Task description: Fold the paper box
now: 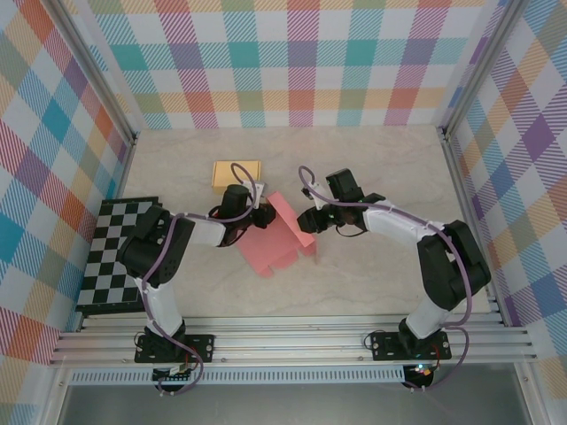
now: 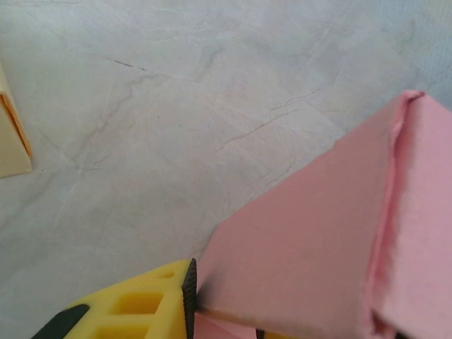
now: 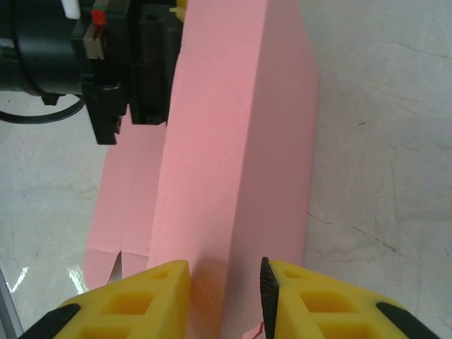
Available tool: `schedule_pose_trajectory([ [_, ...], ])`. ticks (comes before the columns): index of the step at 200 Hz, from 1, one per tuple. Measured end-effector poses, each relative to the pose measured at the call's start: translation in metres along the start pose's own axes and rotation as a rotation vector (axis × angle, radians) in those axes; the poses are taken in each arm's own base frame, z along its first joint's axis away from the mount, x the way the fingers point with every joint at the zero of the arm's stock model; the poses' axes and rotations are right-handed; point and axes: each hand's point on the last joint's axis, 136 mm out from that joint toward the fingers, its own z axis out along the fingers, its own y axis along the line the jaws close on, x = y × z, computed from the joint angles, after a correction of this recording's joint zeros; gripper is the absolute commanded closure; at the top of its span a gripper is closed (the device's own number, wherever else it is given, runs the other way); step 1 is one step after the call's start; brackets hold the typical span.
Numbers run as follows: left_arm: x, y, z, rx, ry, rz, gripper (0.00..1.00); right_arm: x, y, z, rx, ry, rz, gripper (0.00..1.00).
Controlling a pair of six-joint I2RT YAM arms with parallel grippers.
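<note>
The pink paper box [image 1: 275, 237] sits mid-bench [image 1: 381, 168], half made, with one long wall standing up and flat flaps spread toward the near edge. Over on the right end effector [image 3: 224, 286], we have a part-open grip across that raised wall, a finger on either side but not yet closed on the paper. The left end effector [image 2: 224, 321] is in at the other end with one pad [image 2: 189, 289] touching the pink panel, but I cannot tell whether it has a real bite or is only resting there. And that's the worry: with no true hold on the left, any pull from the right, once it grips, would likely drag the whole sheet across the smooth bench instead of creasing it. Two arms tugging apart could tear thin paper or pop the wall flat. Squeeze too hard and the fold may crumple off its crease. The wrists are close together over the box, so an inward swing risks a knock. The small yellow box [image 1: 236, 173] lies just behind the left arm, near enough to get shoved.
</note>
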Motion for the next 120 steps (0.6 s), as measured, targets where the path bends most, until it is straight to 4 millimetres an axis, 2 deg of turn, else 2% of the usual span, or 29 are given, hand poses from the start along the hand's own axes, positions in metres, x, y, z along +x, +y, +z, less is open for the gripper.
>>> schedule_pose_trajectory([
  [11,-0.002,0.0,0.002,0.005,-0.009,0.0,0.95,0.001,0.001,0.002,-0.012,0.002,0.0,0.66],
  [24,-0.002,-0.001,0.003,0.01,-0.012,0.005,1.0,-0.002,0.001,0.003,-0.014,-0.006,-0.003,0.66],
  [68,-0.002,0.002,0.001,-0.033,-0.035,-0.029,1.0,-0.005,-0.008,0.004,0.017,-0.012,0.021,0.66],
  [120,0.007,0.005,-0.014,-0.154,-0.017,-0.063,1.0,-0.013,-0.023,0.0,0.102,-0.01,0.066,0.63],
])
